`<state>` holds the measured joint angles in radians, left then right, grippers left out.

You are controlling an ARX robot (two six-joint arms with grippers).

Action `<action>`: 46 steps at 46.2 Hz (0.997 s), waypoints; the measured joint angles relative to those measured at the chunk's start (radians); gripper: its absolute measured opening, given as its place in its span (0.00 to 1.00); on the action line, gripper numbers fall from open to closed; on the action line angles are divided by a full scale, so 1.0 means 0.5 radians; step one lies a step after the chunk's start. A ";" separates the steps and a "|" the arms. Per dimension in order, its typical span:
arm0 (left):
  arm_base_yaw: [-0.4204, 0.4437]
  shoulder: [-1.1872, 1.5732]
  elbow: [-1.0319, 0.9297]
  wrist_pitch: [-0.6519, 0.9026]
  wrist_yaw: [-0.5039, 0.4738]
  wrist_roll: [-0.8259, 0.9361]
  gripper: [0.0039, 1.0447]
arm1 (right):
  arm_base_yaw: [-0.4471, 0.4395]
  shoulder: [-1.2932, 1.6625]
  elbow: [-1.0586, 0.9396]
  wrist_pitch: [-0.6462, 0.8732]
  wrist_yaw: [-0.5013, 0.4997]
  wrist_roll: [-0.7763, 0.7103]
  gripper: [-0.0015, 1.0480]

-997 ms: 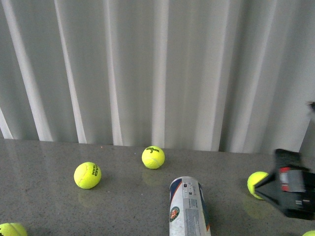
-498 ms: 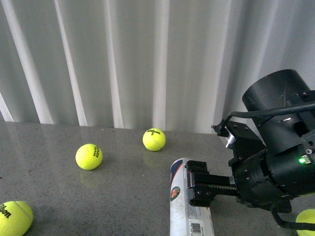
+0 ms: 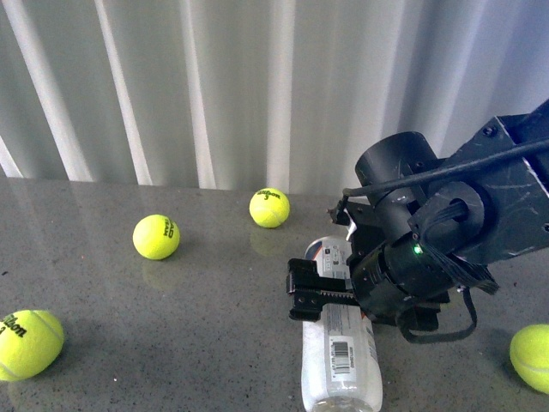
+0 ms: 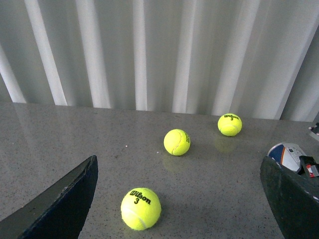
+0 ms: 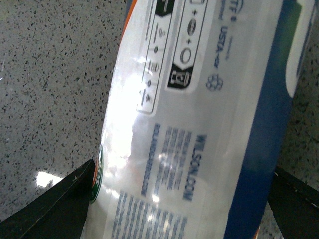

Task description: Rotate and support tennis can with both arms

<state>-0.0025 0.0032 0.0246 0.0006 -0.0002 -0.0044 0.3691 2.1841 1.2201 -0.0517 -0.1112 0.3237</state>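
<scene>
Grey speckled tabletop (image 3: 103, 360) w/ a white pleated curtain (image 3: 214, 86) behind. The tennis can (image 3: 340, 354) lies on its side on the table, close to me and a bit right of centre, barcode up, its far end under my right arm (image 3: 446, 232). My right gripper (image 5: 183, 172) is down over the can's mid-section. Its fingers (image 5: 50, 209) sit one each side, spread approx. to the can's width; can't tell if they press or just sit beside it. My left gripper (image 4: 178, 167) hangs above bare table, jaws wide apart, nothing btwn them.

Loose yellow-green balls, all apart from the can:
- first ball (image 3: 269, 208), nearest the curtain
- second ball (image 3: 156, 237), left of it
- third ball (image 3: 30, 343), far left
- fourth ball (image 3: 532, 359), far right
</scene>
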 joint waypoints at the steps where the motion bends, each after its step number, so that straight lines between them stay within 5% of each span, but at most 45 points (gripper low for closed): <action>1: 0.000 0.000 0.000 0.000 0.000 0.000 0.94 | 0.002 0.018 0.024 -0.005 0.012 -0.031 0.93; 18: 0.000 0.000 0.000 0.000 0.000 0.000 0.94 | -0.018 -0.033 0.002 -0.034 -0.011 -0.888 0.48; 26: 0.000 0.000 0.000 0.000 0.000 0.000 0.94 | -0.022 -0.296 -0.271 0.345 -0.217 -1.867 0.30; 37: 0.000 0.000 0.000 0.000 0.000 0.000 0.94 | 0.008 -0.441 -0.353 0.281 -0.587 -3.275 0.14; 46: 0.000 0.000 0.000 0.000 0.000 0.000 0.94 | -0.008 -0.226 -0.307 0.235 -0.552 -3.678 0.07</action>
<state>-0.0025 0.0032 0.0246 0.0006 -0.0002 -0.0044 0.3653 2.0712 1.0668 0.0658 -0.3870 -1.5154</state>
